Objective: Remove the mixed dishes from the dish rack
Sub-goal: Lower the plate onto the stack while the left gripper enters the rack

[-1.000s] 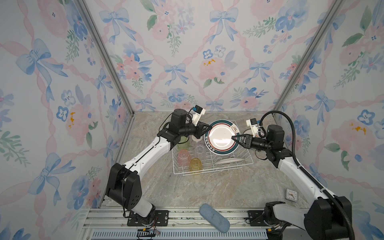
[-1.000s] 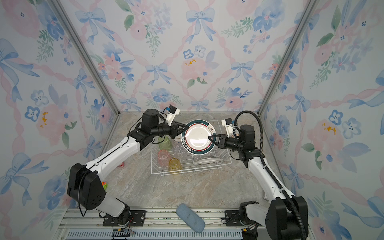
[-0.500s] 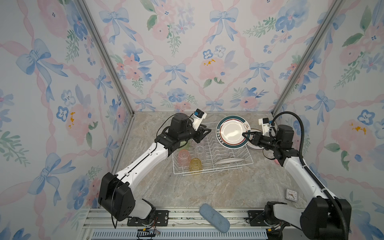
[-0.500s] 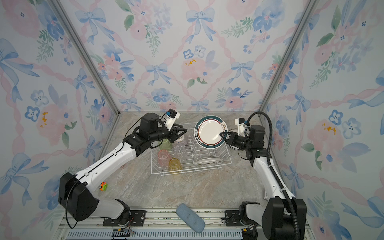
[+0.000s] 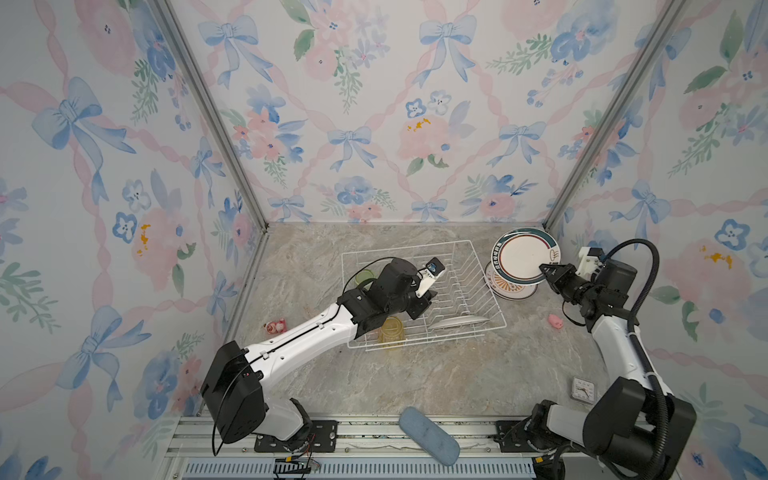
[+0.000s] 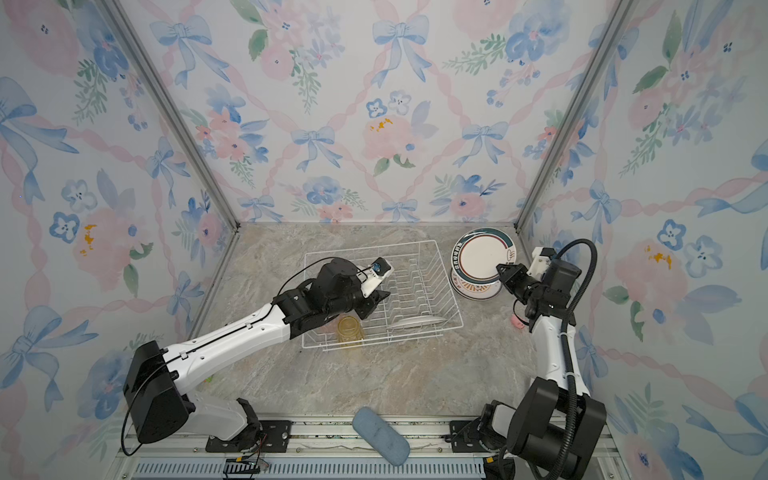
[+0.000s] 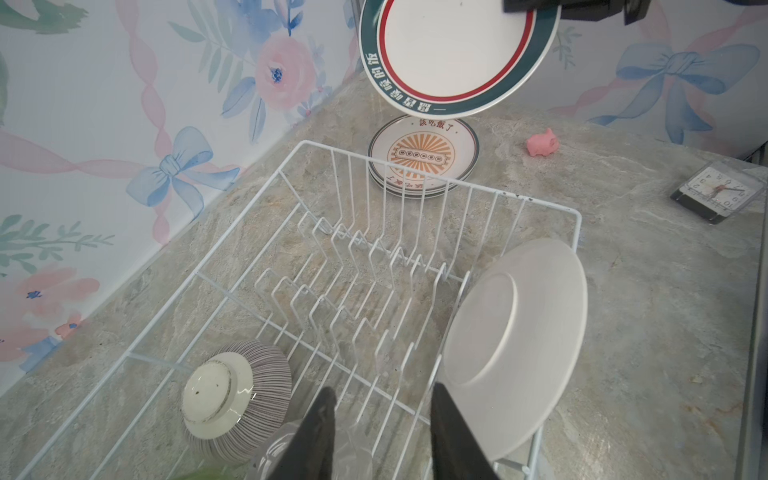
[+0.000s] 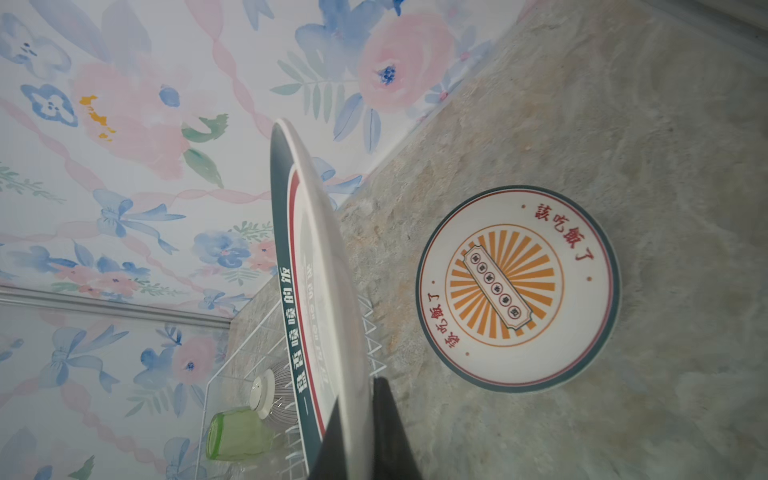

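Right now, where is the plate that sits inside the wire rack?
In both top views the white plate leans along the near edge of the dish rack, in its right half, just right of the yellow tumbler.

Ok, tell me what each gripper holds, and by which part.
The right gripper pinches the raised plate by its rim; the left gripper is open, holding nothing.
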You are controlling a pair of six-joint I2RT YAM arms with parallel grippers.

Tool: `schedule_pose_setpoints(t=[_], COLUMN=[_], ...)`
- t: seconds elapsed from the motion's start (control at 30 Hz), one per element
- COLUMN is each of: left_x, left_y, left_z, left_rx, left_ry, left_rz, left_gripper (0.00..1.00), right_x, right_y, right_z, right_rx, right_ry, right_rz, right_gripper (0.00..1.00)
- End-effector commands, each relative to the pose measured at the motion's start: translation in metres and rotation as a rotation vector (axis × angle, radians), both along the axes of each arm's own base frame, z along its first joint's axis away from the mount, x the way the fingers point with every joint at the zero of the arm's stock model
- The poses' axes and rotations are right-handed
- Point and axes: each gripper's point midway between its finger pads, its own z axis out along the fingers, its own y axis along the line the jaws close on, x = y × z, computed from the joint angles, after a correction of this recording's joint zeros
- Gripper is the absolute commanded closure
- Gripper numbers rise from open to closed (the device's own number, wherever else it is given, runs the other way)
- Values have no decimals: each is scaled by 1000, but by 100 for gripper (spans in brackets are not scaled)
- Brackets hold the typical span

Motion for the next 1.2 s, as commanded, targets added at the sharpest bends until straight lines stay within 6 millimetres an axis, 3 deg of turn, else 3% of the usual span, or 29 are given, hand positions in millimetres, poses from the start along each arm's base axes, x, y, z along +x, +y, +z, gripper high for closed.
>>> schedule_pose_setpoints(t=[0.0, 0.47, 1.17], left_x=[2, -1, 6], left_y=[3, -15, -29], left_z=[-10, -27, -35], left_rx=[60, 115, 152], left_ry=[-18, 11, 51], left_rz=[6, -36, -43], left_gripper=[65, 65, 62], right_x=[6, 37, 53], right_y=[-16, -35, -34], right_z=[-21, -89, -138], right_rx=[-18, 80, 193], right_ry=[42, 145, 197], right_rz=[-61, -112, -99], right_gripper=[100, 100, 99])
